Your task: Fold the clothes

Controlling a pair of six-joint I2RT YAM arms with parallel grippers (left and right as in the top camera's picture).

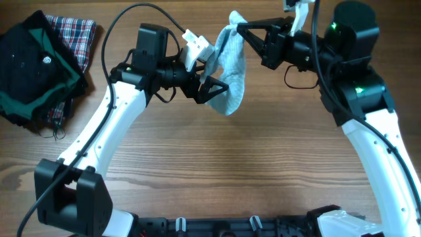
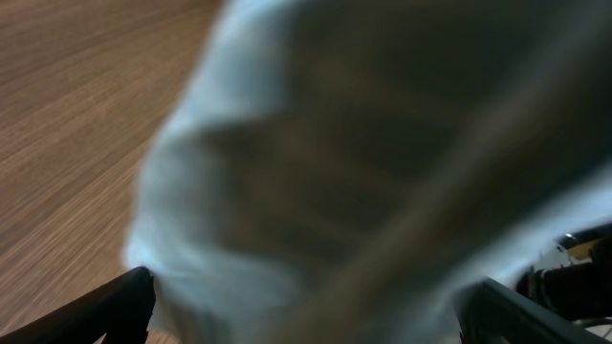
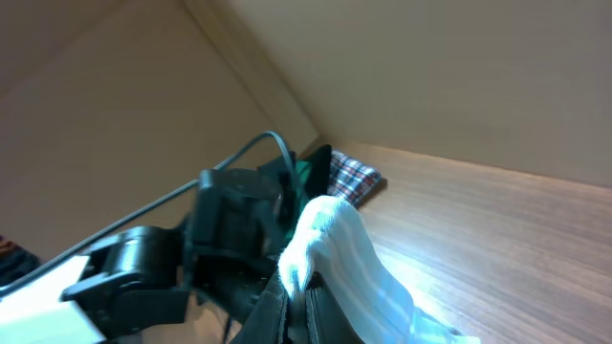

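Observation:
The clothes are one small pale-blue ribbed garment [image 1: 230, 62] that hangs in the air above the table's far middle. My right gripper [image 1: 240, 27] is shut on its top corner; the right wrist view shows the cloth [image 3: 359, 258] pinched between the closed fingers [image 3: 304, 291]. My left gripper [image 1: 212, 87] is open at the garment's lower left part. In the left wrist view the blurred cloth [image 2: 287, 172] fills the frame between the two spread fingers [image 2: 306, 296].
A black-and-green garment pile [image 1: 33, 66] lies at the far left corner, on top of a red plaid cloth [image 1: 75, 33]. The plaid also shows in the right wrist view [image 3: 352, 177]. The wooden table [image 1: 230, 164] stretches below the hanging garment.

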